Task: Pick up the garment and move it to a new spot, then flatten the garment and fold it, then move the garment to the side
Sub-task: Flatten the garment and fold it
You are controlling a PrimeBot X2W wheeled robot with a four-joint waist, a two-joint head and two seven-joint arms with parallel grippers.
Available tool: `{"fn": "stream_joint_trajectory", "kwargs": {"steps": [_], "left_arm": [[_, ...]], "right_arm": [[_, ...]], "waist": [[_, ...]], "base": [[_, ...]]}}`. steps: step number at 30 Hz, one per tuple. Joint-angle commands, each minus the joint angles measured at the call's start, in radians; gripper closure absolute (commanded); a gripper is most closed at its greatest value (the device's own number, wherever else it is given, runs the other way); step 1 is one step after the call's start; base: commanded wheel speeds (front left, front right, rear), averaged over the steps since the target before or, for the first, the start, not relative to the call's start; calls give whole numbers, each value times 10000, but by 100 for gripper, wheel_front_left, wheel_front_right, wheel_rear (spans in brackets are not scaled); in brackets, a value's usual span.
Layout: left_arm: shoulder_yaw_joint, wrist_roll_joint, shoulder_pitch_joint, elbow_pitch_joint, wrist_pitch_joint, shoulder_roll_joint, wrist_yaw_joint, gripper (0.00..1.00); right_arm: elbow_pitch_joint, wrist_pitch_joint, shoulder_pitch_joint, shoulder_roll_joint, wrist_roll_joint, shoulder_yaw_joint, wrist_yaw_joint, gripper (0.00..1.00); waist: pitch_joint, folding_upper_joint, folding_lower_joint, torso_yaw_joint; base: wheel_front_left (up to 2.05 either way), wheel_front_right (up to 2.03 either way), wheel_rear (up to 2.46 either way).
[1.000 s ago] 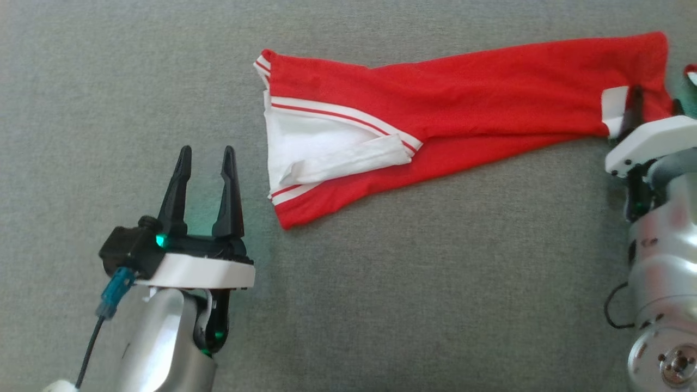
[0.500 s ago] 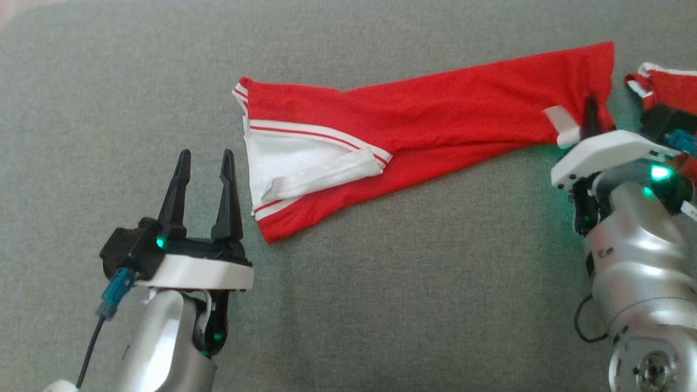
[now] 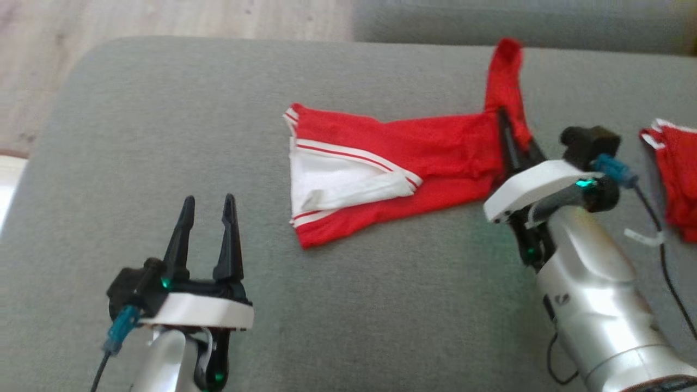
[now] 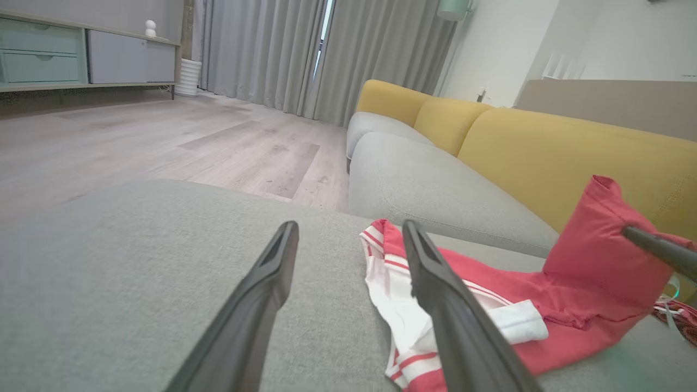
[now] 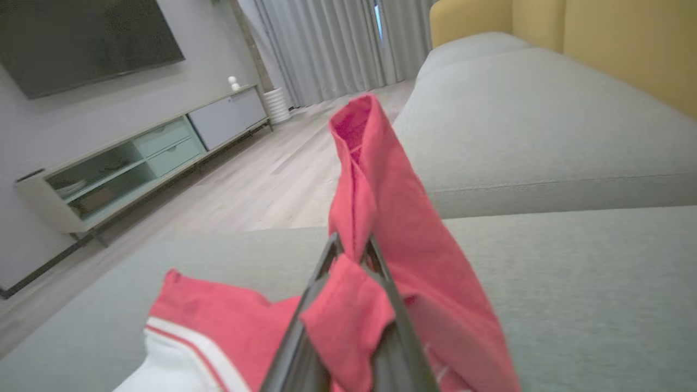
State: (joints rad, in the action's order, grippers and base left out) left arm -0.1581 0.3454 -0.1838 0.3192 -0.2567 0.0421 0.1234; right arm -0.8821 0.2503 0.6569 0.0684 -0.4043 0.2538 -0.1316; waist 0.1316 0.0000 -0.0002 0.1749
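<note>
A red garment (image 3: 414,158) with white stripes and white lining lies on the grey cushion (image 3: 348,305). My right gripper (image 3: 502,117) is shut on the garment's right end, holding that end up so the cloth stands above the cushion. In the right wrist view the red garment (image 5: 392,218) drapes over and between the closed right gripper (image 5: 353,242). My left gripper (image 3: 208,198) hovers open at the lower left, short of the striped end, with nothing between its fingers. The left wrist view has the left gripper (image 4: 348,228) open, the garment (image 4: 572,305) lying beyond it.
Another red cloth (image 3: 675,174) lies at the right edge. The cushion's rounded corner meets the wooden floor (image 3: 163,16) at the upper left. A second grey seat (image 3: 517,22) sits behind, and a yellow sofa back (image 4: 544,147) rises beyond it.
My right gripper has lifted the garment's right end and carried it leftward, bunching the cloth shorter. The head camera has also shifted. The left gripper has stayed open.
</note>
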Motion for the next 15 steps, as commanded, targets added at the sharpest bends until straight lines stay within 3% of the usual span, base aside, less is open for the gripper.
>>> {"fn": "stream_joint_trajectory", "kwargs": {"steps": [1, 15], "left_arm": [[368, 111, -115, -275, -51, 82, -14, 0], [-26, 337, 221, -187, -51, 82, -85, 0]], "right_arm": [[500, 31, 165, -180, -250, 470, 9, 100], [272, -207, 47, -181, -1916, 2332, 9, 100]], "waist": [[-312, 0, 2, 439], [-410, 0, 2, 2210]], "base": [[0, 0, 0], [0, 0, 0]]}}
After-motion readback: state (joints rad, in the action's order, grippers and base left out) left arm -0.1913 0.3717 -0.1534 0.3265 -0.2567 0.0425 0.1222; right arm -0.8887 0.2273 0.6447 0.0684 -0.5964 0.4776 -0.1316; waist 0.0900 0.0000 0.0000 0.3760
